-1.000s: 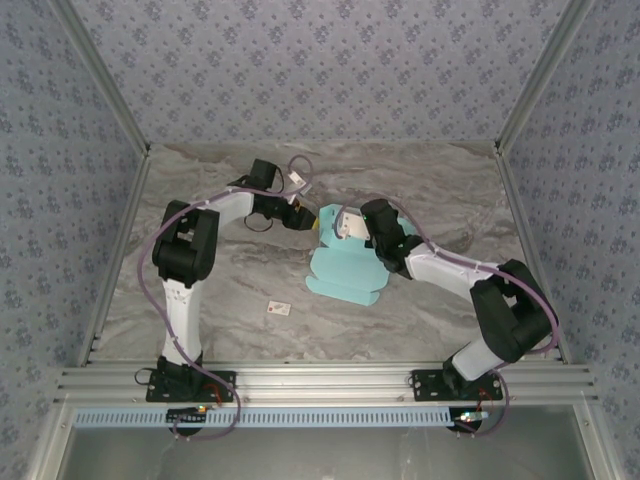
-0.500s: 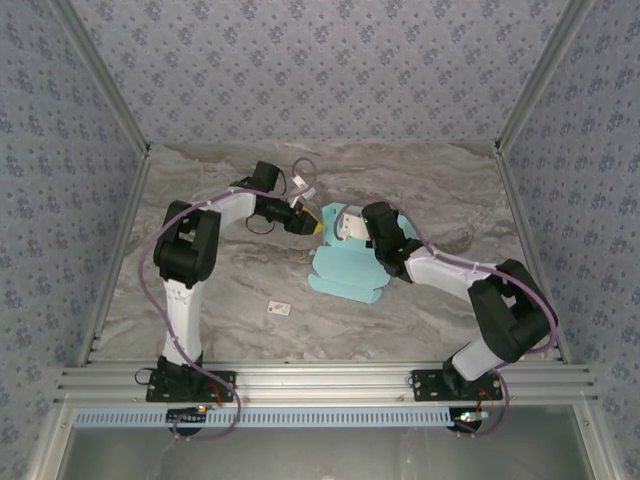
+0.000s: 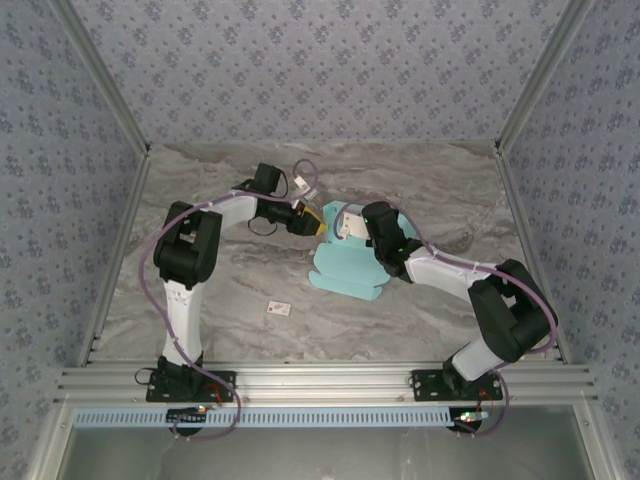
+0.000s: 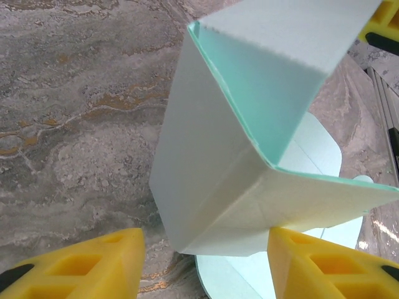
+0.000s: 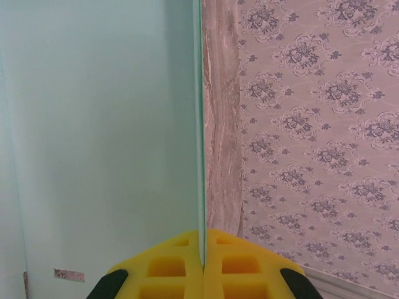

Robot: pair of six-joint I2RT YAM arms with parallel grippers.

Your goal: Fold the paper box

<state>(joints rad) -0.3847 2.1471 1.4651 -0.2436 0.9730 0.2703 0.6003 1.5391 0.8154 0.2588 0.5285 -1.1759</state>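
From above, the paper box [image 3: 345, 272] lies near the middle of the worktop [image 3: 230, 180]. Most of it is flat card, and one part at its far end is folded up. The left hand [image 3: 312, 220] is at the left side of that raised part. The right hand [image 3: 350, 225] is at its right side, over the card. A small white tag [image 3: 279, 309] lies on the worktop nearer the arms, well apart from the box.

At the left wrist, the left hand [image 4: 202, 265] is open, with its yellow fingers [image 4: 93, 268] spread wide. The raised corner of the paper box [image 4: 212, 180] stands between them. The finger on the left is clear of the card. The one on the right is just beside a panel, and I cannot tell whether they touch. More flat card lies on the worktop [image 4: 75, 112] behind.

At the right wrist, the right hand [image 5: 202, 252] is closed on the thin edge of a panel of the paper box [image 5: 100, 137], with its two yellow fingers pressed against either face. The panel rises straight ahead of the hand. A strip of worktop [image 5: 218, 124] and the patterned wall [image 5: 312, 124] are to its right.
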